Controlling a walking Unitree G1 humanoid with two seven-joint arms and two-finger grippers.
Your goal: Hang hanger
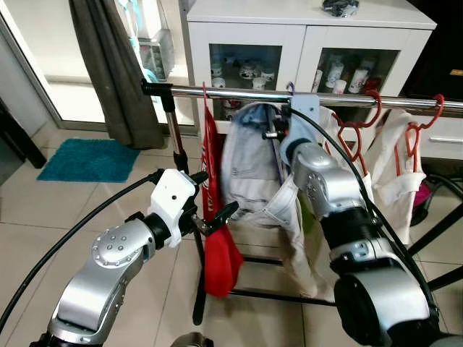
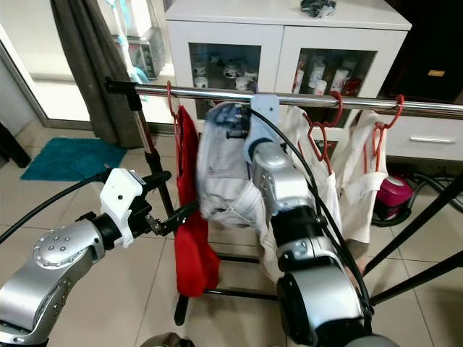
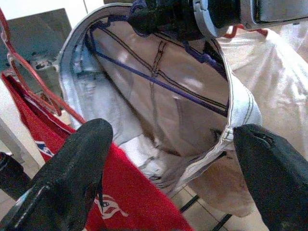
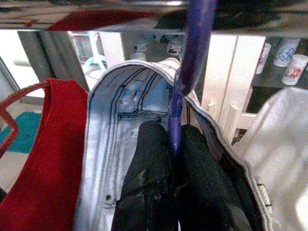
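Purple hanger (image 4: 192, 43) thin, hook curved over the chrome rail (image 1: 239, 92), pale denim jeans (image 1: 249, 163) draped on it. Head views: right claw (image 1: 278, 126) raised at the rail, fingers closed on the hanger neck. Jeans hang between a red shirt (image 1: 217, 238) on a red hanger and white garments (image 1: 394, 166) on red hangers (image 1: 362, 130); tight spacing each side, open rail further right. Left claw (image 1: 210, 206) low beside the red shirt, fingers spread wide, empty. White cabinet (image 1: 304, 29) behind, teal mat (image 1: 87, 160) on the floor left.
Left wrist view: spread fingers (image 3: 72, 168) frame the jeans waistband, red shirt just beside.
Right wrist view: fingers (image 4: 149, 187) pinch the purple stem, rail right above.
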